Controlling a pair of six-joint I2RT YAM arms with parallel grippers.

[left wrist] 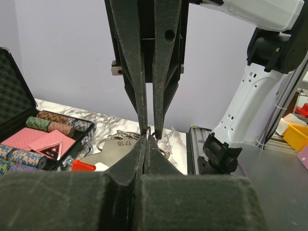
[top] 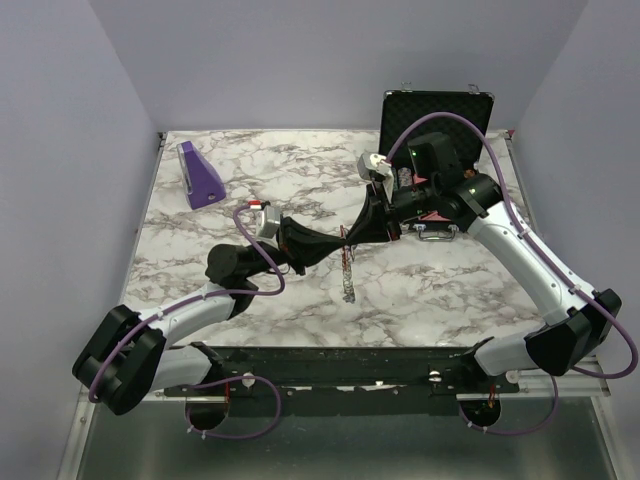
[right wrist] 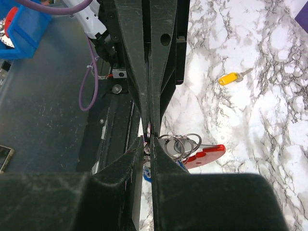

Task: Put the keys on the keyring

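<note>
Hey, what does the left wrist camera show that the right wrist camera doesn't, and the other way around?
Only the left wrist: the open case with chips and cards, and the digits stamped on a metal tag.
Only the right wrist: a yellow key lying alone on the table, and a blue bin off the table.
Both: the left gripper and right gripper meeting tip to tip, with the keyring and its red clip at the tips.
</note>
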